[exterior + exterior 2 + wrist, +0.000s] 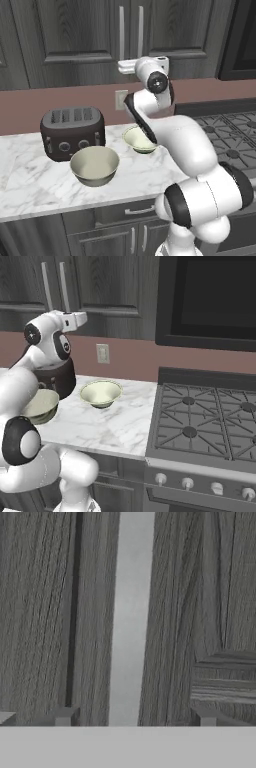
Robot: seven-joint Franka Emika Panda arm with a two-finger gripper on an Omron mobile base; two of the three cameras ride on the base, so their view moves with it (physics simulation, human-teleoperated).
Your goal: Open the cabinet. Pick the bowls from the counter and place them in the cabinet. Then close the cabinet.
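Gripper [135,718] is up at the cabinet [75,35], jaws apart w/ the right door's handle [130,617] running up between the fingertips [206,717]; no pad looks to be touching the bar yet, though the tips are cut off low in the hand view so can't be sure. Doors both shut. Both bowls sit on the counter [30,175]: larger bowl [94,165] in front of the toaster [72,131], smaller bowl [139,138] behind the arm's forearm, near the wall.

Risks, as I judge them:
- Bar sits left of centre btwn the tips, so closing may pinch unevenly and skid off.
- Pull straight back instead of along the hinge arc → grip slips or arm binds.
- Door may swing toward the wrist, which is close to it.
- Elbow hangs clear of the smaller bowl, but a big retreat could knock it.
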